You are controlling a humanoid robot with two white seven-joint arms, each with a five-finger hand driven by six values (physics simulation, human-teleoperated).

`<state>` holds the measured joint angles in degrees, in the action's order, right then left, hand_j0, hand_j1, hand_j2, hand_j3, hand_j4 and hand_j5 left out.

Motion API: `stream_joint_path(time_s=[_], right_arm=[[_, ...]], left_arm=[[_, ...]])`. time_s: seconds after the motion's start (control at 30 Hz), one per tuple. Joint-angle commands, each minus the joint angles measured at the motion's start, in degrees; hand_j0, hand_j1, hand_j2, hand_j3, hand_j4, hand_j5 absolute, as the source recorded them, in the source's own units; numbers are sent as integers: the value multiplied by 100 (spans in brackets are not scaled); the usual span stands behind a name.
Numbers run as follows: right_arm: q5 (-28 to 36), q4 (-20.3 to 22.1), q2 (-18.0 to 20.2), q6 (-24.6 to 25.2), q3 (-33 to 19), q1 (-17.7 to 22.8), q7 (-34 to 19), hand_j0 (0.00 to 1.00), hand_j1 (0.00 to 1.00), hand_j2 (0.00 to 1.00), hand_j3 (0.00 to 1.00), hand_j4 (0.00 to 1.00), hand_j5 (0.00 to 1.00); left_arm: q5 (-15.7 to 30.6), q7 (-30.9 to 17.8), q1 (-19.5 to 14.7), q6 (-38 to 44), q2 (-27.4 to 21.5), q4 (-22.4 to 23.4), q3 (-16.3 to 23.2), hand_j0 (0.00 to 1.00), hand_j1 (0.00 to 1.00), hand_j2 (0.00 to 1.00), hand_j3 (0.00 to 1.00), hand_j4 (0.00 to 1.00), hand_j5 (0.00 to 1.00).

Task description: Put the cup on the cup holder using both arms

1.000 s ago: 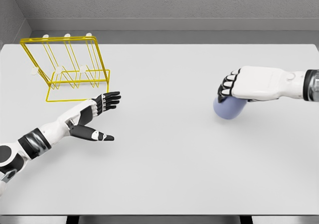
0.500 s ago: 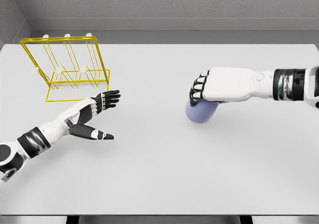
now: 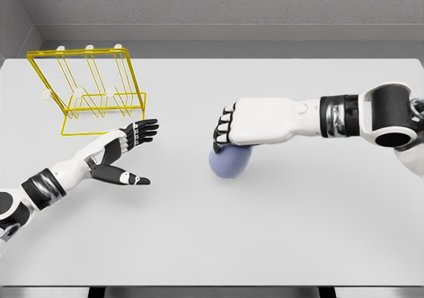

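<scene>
Right hand [image 3: 242, 127] reaching in from the right edge, palm down, fingers curled over the top of a lavender cup [image 3: 230, 161], gripping it from above. Cup near the middle of the white table [image 3: 278, 232], its lower part showing below the palm; whether touching the surface or held just above it, impossible to tell. Left hand [image 3: 126, 142] reaching in from the lower left, palm open, fingers spread and extended toward the right, thumb [image 3: 129, 177] splayed out low, holding nothing. A clear gap of bare tabletop between left fingertips and cup.

Yellow wire cup holder [image 3: 89, 89] at the far left of the table, standing upright near the back edge, small white-tipped pegs [image 3: 89, 47] along its top rail and lower down. Base frame lying just behind the left hand, to the left of its fingertips, close but apart.

Wide open surface in front of the cup and to its right, reaching to the near edge at the bottom of the view. Back edge of the table meeting a grey wall [image 3: 232, 6]; left rear corner tucked against a side wall. No lettering, brand or label readable on cup, holder, table or arms.
</scene>
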<state>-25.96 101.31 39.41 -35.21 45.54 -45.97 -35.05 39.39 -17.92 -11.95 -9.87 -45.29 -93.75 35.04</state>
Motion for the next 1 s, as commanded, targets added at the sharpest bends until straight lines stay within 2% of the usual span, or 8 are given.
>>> stream_joint_path(time_s=[0.0, 0.27, 0.6, 0.63, 0.7, 0.97], right_arm=[[3, -6, -152, 21, 121, 0, 5, 58, 58, 58, 58, 58, 58], [-436, -15, -609, 21, 121, -9, 5, 59, 59, 59, 59, 59, 59], [-709, -252, -733, 21, 244, 26, 5, 62, 62, 62, 62, 62, 62], [-709, -252, -733, 21, 244, 26, 5, 68, 68, 68, 68, 68, 68], [-709, -252, -733, 21, 244, 53, 5, 92, 92, 92, 92, 92, 92], [-709, -252, -689, 21, 218, 44, 5, 99, 99, 99, 99, 99, 99]], left_arm=[[25, -1, 0, 2, -6, -3, -6, 100, 100, 100, 100, 100, 100], [16, -1, -18, 2, 3, 6, -6, 100, 100, 100, 100, 100, 100], [16, -1, -18, 11, 12, 6, -6, 100, 100, 100, 100, 100, 100], [16, -1, -18, 11, 12, 6, -6, 100, 100, 100, 100, 100, 100], [16, -1, -18, 11, 12, 14, -6, 100, 100, 100, 100, 100, 100], [16, -1, -18, 2, 12, 14, -6, 100, 100, 100, 100, 100, 100]])
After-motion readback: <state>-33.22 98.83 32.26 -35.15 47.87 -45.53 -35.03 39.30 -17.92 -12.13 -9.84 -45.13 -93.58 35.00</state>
